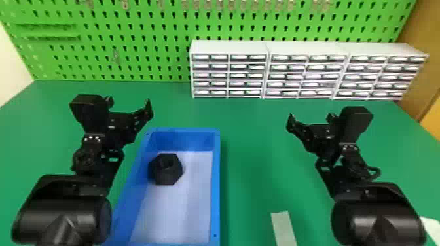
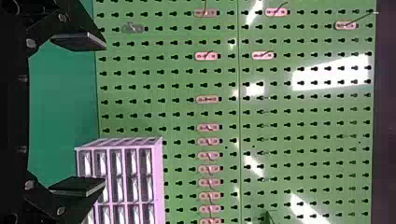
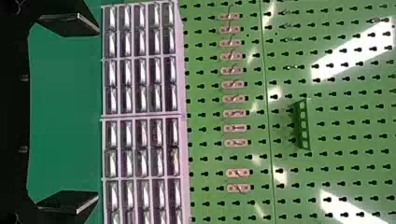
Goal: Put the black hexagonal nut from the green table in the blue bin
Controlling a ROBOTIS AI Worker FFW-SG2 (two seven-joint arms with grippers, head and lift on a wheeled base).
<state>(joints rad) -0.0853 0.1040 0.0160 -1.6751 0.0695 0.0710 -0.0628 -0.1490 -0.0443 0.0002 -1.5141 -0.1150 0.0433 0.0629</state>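
Nut [image 1: 166, 175] in bin [image 1: 215, 183], right of left gripper [image 2: 104, 115]; it and right gripper [image 3: 98, 114] gape empty, placement looks done, just park clear.

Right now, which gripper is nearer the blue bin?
The left gripper, by the bin at its far left corner; the right gripper hangs well off to the right.

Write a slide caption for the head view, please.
Black hexagonal nut inside the blue bin, with the left gripper and right gripper open above the green table.
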